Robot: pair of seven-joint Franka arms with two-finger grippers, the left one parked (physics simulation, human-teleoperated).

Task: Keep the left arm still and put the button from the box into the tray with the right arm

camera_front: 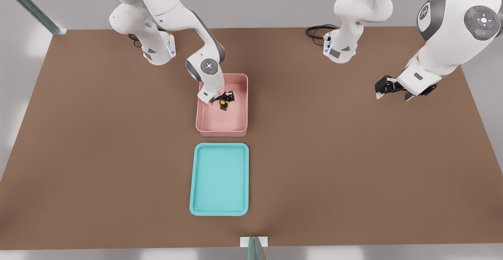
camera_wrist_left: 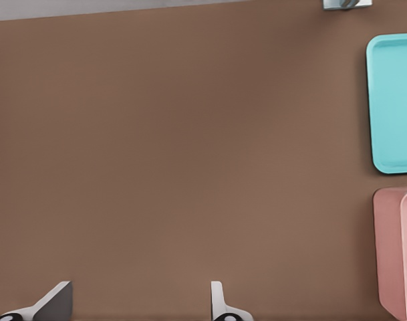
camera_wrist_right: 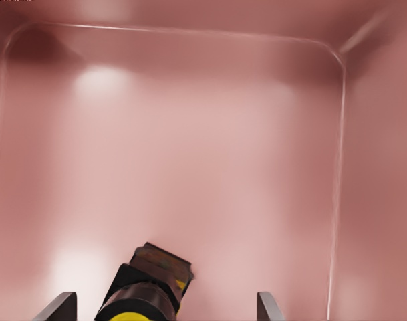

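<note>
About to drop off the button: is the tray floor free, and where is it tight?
The shallow teal tray is bare inside its rim. It is tight in the pale pink box, where the open claw straddles the yellow-capped button.

Yellow-capped dark button under black tool, pink box, teal tray, brown table.

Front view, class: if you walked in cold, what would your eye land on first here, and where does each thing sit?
The teal tray stands out against the brown table, lying empty nearest the camera. Just behind it sits the pink box, where the gripper has reached inside, fingers open on either side of the tiny yellow-capped button on the box floor.
</note>
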